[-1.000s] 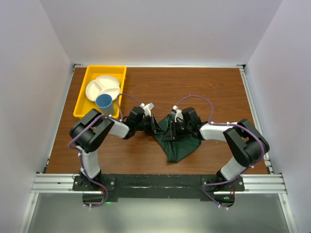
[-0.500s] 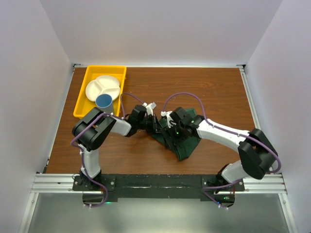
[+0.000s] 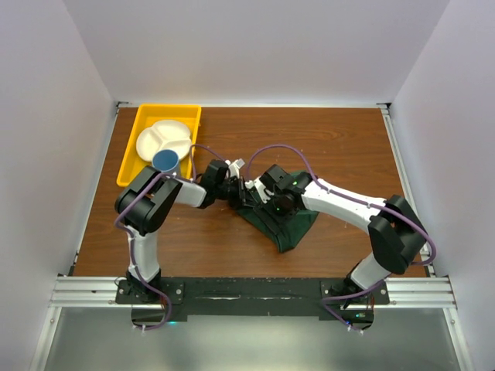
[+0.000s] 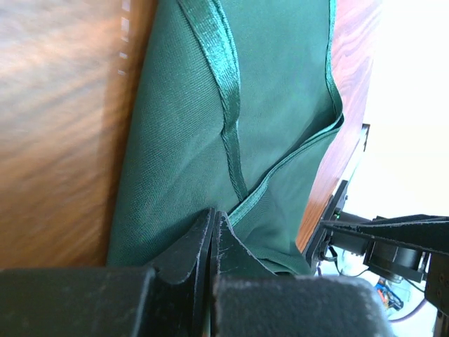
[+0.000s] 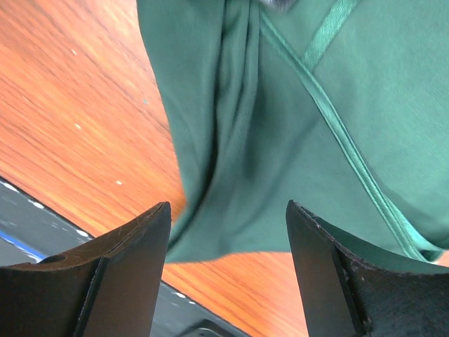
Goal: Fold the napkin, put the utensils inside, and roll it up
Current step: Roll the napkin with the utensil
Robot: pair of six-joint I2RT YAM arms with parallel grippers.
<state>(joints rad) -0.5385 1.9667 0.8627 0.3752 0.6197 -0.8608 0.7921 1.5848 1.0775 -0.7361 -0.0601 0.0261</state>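
Note:
The dark green napkin point(image 3: 292, 226) lies bunched on the wooden table between my arms. My left gripper point(image 3: 246, 193) is at its left corner. In the left wrist view the left gripper point(image 4: 212, 214) has its jaws pressed together on the hemmed edge of the napkin point(image 4: 280, 91). My right gripper point(image 3: 267, 205) hovers right beside it over the cloth. In the right wrist view the right gripper point(image 5: 228, 207) is wide open and empty above the napkin point(image 5: 280, 133). No utensils are in view.
A yellow tray point(image 3: 136, 158) stands at the back left with a white divided plate point(image 3: 164, 137) and a blue cup point(image 3: 164, 160) in it. White walls close in the table. The black base rail point(image 3: 247, 290) runs along the near edge.
My right arm has lifted a little, keeping its gripper over the napkin close to the left gripper. The napkin has shifted slightly. The left gripper has stayed at the corner.

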